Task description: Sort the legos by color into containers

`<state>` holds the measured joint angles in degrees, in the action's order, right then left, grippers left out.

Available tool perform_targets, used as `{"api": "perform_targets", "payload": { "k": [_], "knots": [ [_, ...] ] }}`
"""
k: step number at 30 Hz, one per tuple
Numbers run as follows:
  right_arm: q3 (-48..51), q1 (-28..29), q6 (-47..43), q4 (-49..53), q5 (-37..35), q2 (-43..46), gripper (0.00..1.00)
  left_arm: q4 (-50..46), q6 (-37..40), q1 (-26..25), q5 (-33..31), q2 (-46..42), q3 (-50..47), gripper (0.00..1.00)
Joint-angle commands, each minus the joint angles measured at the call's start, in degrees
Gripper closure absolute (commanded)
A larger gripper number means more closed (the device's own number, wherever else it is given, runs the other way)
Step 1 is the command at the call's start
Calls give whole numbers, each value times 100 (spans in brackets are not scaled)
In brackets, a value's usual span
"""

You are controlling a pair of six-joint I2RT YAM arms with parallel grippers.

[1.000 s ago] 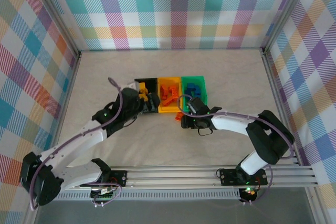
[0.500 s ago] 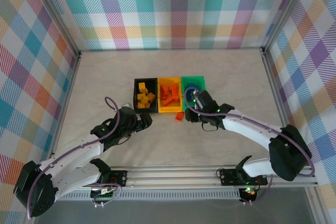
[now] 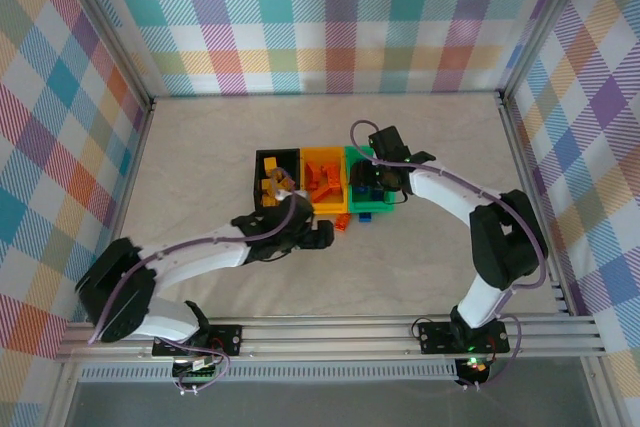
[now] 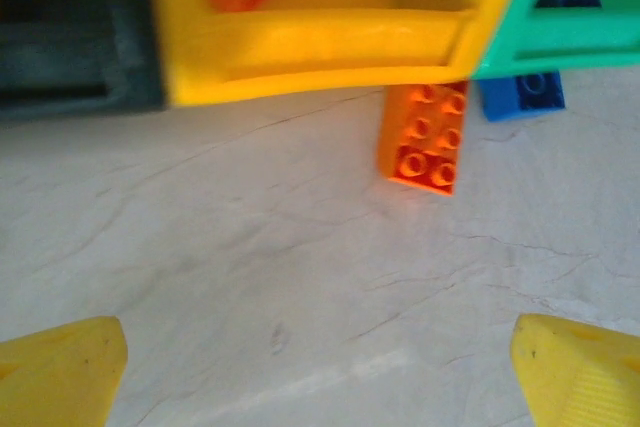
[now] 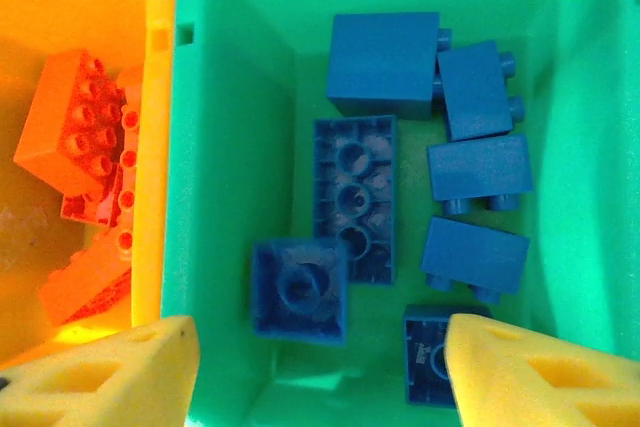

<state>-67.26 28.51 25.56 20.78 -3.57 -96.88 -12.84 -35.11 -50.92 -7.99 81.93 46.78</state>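
Two strays left unsorted, by my read. Left gripper (image 4: pixel 320 367) gapes wide, empty, low over the pale marbled table (image 4: pixel 250 277), lined up on a small orange studded plastic brick (image 4: pixel 425 137) butted against the yellow-orange plastic bin (image 4: pixel 320 42)'s near wall: likely next pick. A small blue studded brick (image 4: pixel 520 94) lies just beside it, against the green plastic bin (image 5: pixel 230 147). Right gripper (image 5: pixel 320 367) hangs released, empty, above that bin, where sorted blue bricks (image 5: pixel 355 197) lie. All mid-table, well off every edge.

The black bin (image 4: pixel 70 57) is blurred and cut off at the left edge. The green bin (image 4: pixel 590 42) partly hides the loose blue brick (image 4: pixel 522 95). A pad (image 5: pixel 540 377) of the right tool (image 5: pixel 320 372) covers part of a binned blue brick (image 5: pixel 425 352).
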Motion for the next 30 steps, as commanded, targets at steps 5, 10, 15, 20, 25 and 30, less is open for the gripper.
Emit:
{"api": "perform_targets", "payload": {
  "k": [5,10,15,20,25,30],
  "knots": [
    [468,-25,-81,-140,51,1132,28,159,1182,-336,-723,1476,1077,17],
    [1286,-39,69,-226,88,2020,27,133,1491,-499,-967,2371,1561,23],
    [1785,-39,202,-225,174,2710,27,205,1594,-613,-1326,2795,1784,35],
    [2047,-39,247,-155,190,3147,27,428,1693,-619,-1504,2984,1786,49],
    [2177,-40,252,-30,164,3331,28,681,1761,-646,-1433,2853,1582,63],
    [2397,-39,271,-28,193,3412,28,404,1556,-896,-1503,2070,1188,70]
  ]
}}
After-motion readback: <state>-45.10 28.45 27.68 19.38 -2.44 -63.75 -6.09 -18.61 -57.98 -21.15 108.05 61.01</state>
